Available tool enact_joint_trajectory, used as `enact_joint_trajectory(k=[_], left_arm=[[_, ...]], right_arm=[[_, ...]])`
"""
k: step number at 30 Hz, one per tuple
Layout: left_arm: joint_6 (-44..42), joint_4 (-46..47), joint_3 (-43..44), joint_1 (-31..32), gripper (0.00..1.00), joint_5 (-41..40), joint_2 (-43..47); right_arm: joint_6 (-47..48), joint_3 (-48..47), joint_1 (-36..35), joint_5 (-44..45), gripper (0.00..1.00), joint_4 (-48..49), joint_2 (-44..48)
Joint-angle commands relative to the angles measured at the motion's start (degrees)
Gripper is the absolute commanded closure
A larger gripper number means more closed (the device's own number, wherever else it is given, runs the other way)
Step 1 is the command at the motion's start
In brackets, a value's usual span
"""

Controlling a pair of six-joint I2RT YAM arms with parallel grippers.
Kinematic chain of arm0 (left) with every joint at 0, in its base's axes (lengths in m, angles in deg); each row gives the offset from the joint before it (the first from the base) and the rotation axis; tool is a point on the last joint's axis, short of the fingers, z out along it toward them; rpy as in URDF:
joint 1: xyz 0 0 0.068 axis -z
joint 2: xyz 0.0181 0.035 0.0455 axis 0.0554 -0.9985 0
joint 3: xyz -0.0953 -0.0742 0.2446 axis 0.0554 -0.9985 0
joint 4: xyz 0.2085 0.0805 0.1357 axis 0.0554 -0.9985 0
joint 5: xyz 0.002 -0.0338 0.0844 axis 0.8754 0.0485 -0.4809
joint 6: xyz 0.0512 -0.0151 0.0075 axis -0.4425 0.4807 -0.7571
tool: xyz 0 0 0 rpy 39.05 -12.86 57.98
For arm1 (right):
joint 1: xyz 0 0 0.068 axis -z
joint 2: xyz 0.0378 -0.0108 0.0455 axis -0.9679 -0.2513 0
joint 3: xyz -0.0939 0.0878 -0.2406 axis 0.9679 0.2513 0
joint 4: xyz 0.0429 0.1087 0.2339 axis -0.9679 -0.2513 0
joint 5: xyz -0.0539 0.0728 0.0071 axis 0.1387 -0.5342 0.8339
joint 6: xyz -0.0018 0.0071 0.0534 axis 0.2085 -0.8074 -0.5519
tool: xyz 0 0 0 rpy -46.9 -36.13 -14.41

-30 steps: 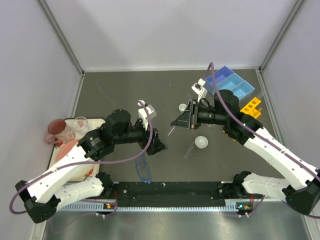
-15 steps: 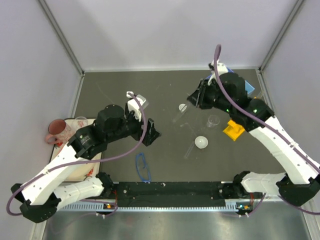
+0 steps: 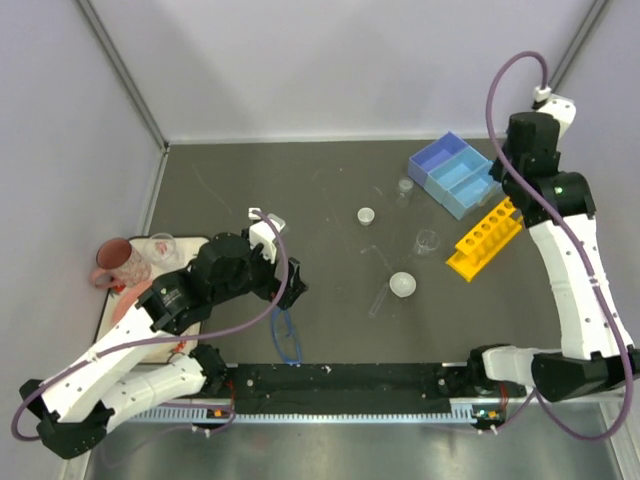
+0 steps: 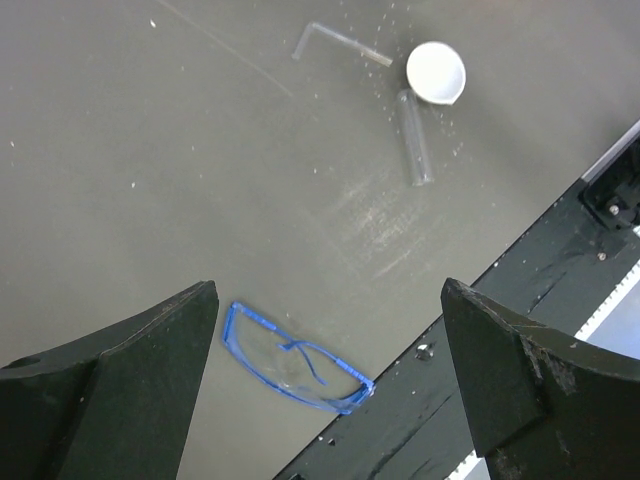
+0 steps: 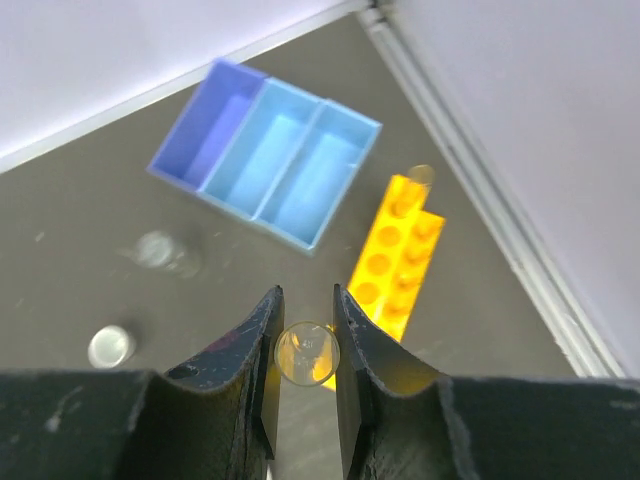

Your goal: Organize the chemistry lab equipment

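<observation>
Left tool (image 4: 330, 290) stands wide open with nothing between its fingers. It hangs over the dark worktop (image 3: 250, 190) just above the blue-framed goggles (image 4: 295, 360), which lie flat near the front edge, apart from the fingers. Beyond them, the left wrist view shows a white dish (image 4: 436, 72), a straight clear tube (image 4: 415, 135) just beside it, and a bent tube (image 4: 330, 40) a little further off.

The right tool (image 5: 306, 292) is held high over the far right corner, its fingers set narrow. A clear round rim shows in the slim gap. Whether that rim is gripped or belongs to the beaker (image 3: 427, 241) standing on the worktop below cannot be told.

The yellow tube rack (image 3: 485, 235) lies at a slant just on the near side of the three-compartment tray (image 3: 437, 158). That beaker stands just left of the rack's lower end. A second beaker (image 3: 405, 187) stands just left of the tray, and a second dish (image 3: 366, 214) sits further left again.

At the left edge, a dark-pink mug (image 3: 115, 262) and a clear cup (image 3: 160, 248) stand side by side.
</observation>
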Motion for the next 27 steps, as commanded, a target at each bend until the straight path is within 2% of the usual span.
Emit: enact_joint_trajectory(k=[1,10,18,27], left_arm=[[0.32,3.26,-4.05,-0.15,0.01,-0.25,3.17],[1.55,6.43,-8.36,-0.15,0.01,3.7,5.63],[1.12,7.13,-10.47,-0.24,0.01,4.4,6.6],[0.41,7.57,-11.53,-0.24,0.01,5.11,7.48]], right_arm=[[0.58,-2.02,7.24,2.96,0.81,0.12,-2.31],[-4.6,-3.07,15.51,2.34,0.82,2.75,-7.5],[-5.66,-3.16,15.87,3.22,0.83,4.78,-13.21],[-4.52,0.0,15.96,5.94,0.84,7.59,-15.33]])
